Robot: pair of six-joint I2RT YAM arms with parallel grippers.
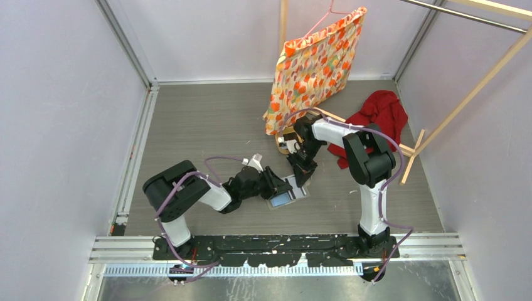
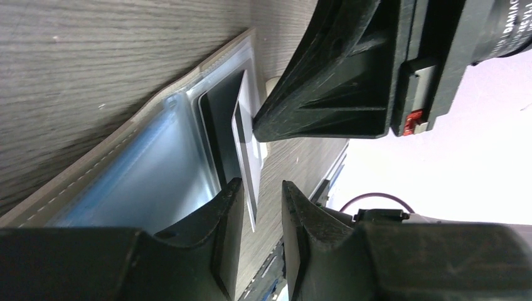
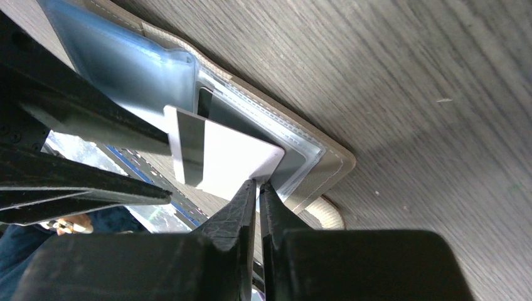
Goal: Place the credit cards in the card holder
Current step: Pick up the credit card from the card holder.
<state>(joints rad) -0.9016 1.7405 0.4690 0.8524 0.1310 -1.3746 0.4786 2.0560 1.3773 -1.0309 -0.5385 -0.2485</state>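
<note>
The card holder (image 1: pixel 290 196) lies open on the table, its pale blue-white pockets (image 2: pixel 144 169) facing up. A white credit card (image 3: pixel 219 157) with a dark stripe stands tilted over the right-hand pocket. My right gripper (image 3: pixel 258 183) is shut on its corner and reaches down from above (image 1: pixel 305 166). A dark card (image 2: pixel 219 125) sits in that pocket behind it. My left gripper (image 2: pixel 262 194) lies low beside the holder. Its jaws are narrowly open around the white card's (image 2: pixel 246 147) near edge, with a gap still showing on one side.
A tan wooden tray (image 1: pixel 285 145) lies behind the holder, standing apart from it. An orange patterned cloth on a hanger (image 1: pixel 313 69), a red cloth (image 1: pixel 379 113) and wooden rack rods (image 1: pixel 464 94) stand at the back right.
</note>
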